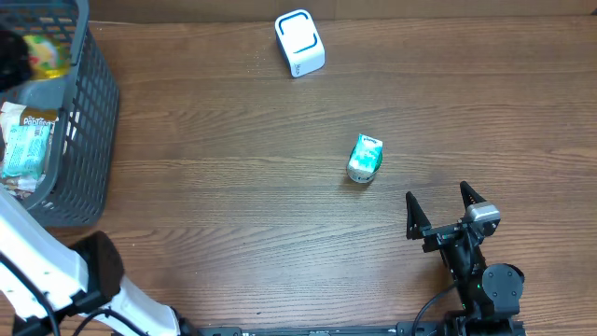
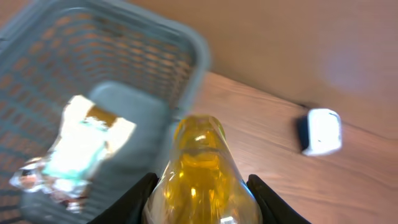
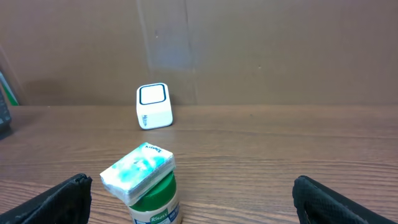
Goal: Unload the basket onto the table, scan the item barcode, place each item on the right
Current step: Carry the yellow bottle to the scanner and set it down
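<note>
A clear yellow bottle (image 2: 200, 162) sits closest, clamped tight in my left claw (image 2: 202, 198), above the grey mesh basket (image 1: 91, 112) where snack packets (image 1: 26, 145) lie. My right claw (image 1: 437, 194) rests near the table (image 1: 233, 233) front edge, jaws spread wide and empty, facing a green-lidded jar (image 3: 154, 202) with a teal packet (image 3: 138, 171) on top. The white scanner (image 1: 299, 43) stands well beyond it.

Even, soft indoor light; one view blurred.
Overhead and right wrist sharp, with only a faint shadow beside the jar (image 1: 365, 159) on the table (image 1: 233, 187). Left wrist smeared throughout: basket (image 2: 93, 56) and scanner (image 2: 322, 130) soft, pale glare spots on the yellow bottle (image 2: 202, 168), close up and out of focus.
</note>
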`<action>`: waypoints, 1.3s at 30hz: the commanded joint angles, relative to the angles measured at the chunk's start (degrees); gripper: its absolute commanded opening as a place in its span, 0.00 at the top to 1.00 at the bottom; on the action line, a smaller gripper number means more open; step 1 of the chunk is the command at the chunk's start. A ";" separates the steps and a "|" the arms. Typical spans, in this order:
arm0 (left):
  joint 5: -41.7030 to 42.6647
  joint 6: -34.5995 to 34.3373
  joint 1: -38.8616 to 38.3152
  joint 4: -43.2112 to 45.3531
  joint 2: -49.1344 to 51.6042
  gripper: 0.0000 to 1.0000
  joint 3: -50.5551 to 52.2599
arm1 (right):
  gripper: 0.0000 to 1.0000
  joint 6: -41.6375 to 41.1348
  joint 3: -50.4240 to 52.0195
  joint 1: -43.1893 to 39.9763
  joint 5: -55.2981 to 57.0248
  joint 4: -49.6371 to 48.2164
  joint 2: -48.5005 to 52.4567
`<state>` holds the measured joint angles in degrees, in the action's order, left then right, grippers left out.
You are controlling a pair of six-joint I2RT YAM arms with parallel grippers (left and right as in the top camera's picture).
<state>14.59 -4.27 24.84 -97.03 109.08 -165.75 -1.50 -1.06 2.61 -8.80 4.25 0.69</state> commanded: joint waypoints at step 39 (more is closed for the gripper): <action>-27.19 -39.91 -64.11 28.65 0.50 0.56 64.00 | 0.00 0.07 0.61 0.00 -0.31 -0.26 -0.52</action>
<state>-10.94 -40.82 -38.37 -71.55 109.69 -106.08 -1.50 -1.06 2.63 -8.78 4.23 0.69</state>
